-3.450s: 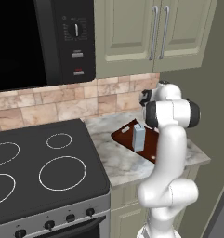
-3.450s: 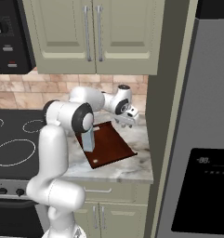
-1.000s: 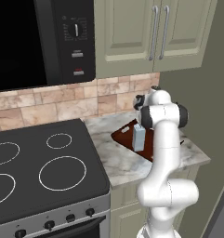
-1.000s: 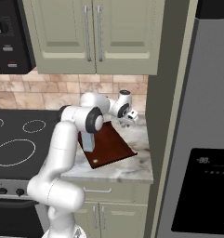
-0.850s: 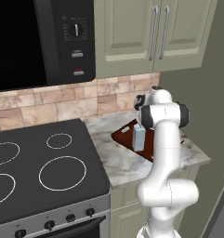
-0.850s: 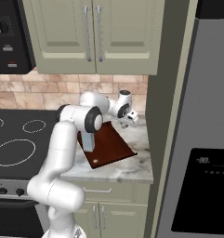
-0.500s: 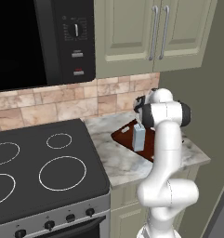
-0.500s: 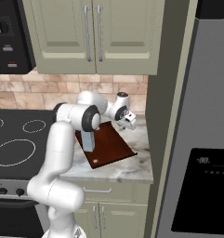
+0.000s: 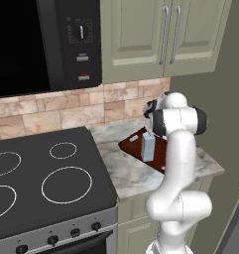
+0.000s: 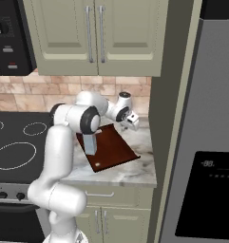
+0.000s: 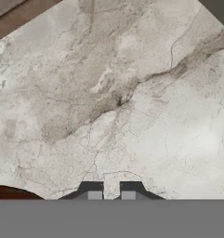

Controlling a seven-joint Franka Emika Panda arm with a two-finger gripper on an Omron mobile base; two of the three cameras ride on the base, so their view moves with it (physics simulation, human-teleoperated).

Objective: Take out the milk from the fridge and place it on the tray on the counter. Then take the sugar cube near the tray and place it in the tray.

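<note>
Marble, grey-white and veined, tops my bench (image 10: 135,166) between black stovetop (image 9: 36,183) and grey fridge (image 10: 201,156), under olive cabinets (image 10: 94,35). Pale blue gabled milk carton (image 10: 90,144) stands on the dark red-brown tray (image 10: 117,153). My pincer (image 11: 108,191) hangs near the bench's back edge, narrowed; it holds nothing.

**Marbled counter beside the stove**

The counter (image 10: 135,171) was grey-white marbled stone over pale olive cabinets. A dark red-brown tray (image 10: 111,147) lay flat on it, angled to the front edge. The black stovetop (image 9: 41,183) sat beside the counter.
</note>
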